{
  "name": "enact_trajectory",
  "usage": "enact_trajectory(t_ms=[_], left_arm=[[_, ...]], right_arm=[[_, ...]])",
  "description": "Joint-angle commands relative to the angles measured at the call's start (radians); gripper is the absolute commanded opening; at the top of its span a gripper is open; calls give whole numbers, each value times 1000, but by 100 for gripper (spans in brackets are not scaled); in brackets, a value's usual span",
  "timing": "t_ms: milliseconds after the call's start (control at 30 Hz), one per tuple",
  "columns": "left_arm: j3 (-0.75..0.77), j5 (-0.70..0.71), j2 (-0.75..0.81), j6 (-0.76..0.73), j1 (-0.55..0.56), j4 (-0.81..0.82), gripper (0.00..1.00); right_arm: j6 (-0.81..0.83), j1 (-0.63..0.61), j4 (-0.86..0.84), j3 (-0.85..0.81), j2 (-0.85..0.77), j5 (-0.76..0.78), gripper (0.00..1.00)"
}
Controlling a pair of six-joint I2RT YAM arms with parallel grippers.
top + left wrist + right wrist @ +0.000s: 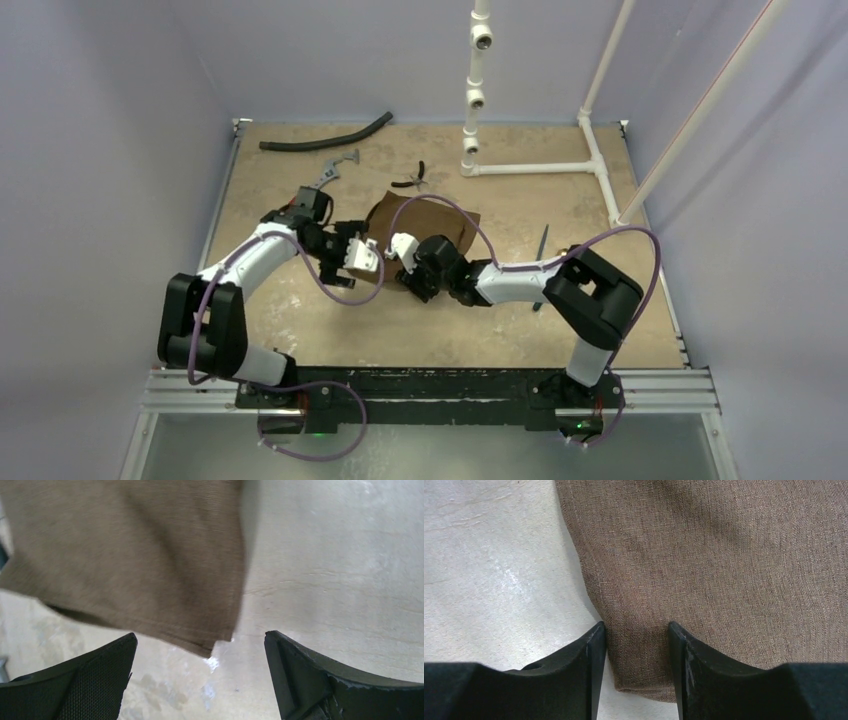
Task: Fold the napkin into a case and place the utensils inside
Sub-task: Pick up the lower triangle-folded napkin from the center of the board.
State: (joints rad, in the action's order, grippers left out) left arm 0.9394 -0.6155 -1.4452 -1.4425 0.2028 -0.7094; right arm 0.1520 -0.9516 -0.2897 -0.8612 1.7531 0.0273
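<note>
The dark-brown napkin (pixel 432 222) lies on the table between the two arms. Its near corner lies on the table in the left wrist view (pixel 135 560). My left gripper (pixel 200 637) is wide open just short of that corner, with nothing between its fingers. In the right wrist view, my right gripper (pixel 636 627) straddles a folded edge of the napkin (pixel 724 565). Its jaws are partly closed, with cloth in the gap. In the top view the left gripper (pixel 358 262) and right gripper (pixel 402 250) meet at the napkin's near-left edge. A dark, thin utensil (pixel 543 243) lies to the right.
A black hose (pixel 325 137) lies at the back left. Nearer are a wrench (pixel 335 170) and small black pliers (pixel 412 180), just behind the napkin. A white pipe frame (pixel 530 167) stands at the back right.
</note>
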Motion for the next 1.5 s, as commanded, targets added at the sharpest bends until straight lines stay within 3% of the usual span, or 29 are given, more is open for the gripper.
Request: enact_trajectory(t_ms=[0, 167, 367, 433, 567, 700, 833, 900, 967, 1233, 1467], left_arm=[[-78, 87, -9, -187, 54, 65, 99], [-98, 196, -66, -189, 108, 218, 98], [-154, 296, -117, -173, 179, 331, 97], [-161, 312, -134, -180, 186, 338, 89], [-75, 331, -213, -161, 201, 264, 62], [-78, 350, -237, -170, 208, 277, 55], [-78, 354, -244, -146, 212, 291, 38], [-53, 343, -254, -118, 211, 275, 22], [-10, 321, -270, -77, 211, 239, 0], [166, 204, -316, 15, 212, -3, 0], [277, 127, -365, -10, 210, -316, 0]], right_arm=[[-46, 19, -14, 16, -28, -56, 53], [-68, 40, -18, 14, -20, -84, 54], [-103, 85, -19, 19, -18, -152, 43], [-109, 101, -19, 19, -18, -176, 38], [-122, 120, -19, 17, -16, -223, 29], [-136, 137, -29, 24, -18, -245, 27], [-170, 169, -32, 20, -19, -280, 24], [-190, 190, -37, 19, -21, -308, 21], [-207, 210, -42, 18, -25, -340, 20], [-286, 268, -57, 29, -58, -516, 13], [-377, 312, -72, 51, -89, -768, 7]])
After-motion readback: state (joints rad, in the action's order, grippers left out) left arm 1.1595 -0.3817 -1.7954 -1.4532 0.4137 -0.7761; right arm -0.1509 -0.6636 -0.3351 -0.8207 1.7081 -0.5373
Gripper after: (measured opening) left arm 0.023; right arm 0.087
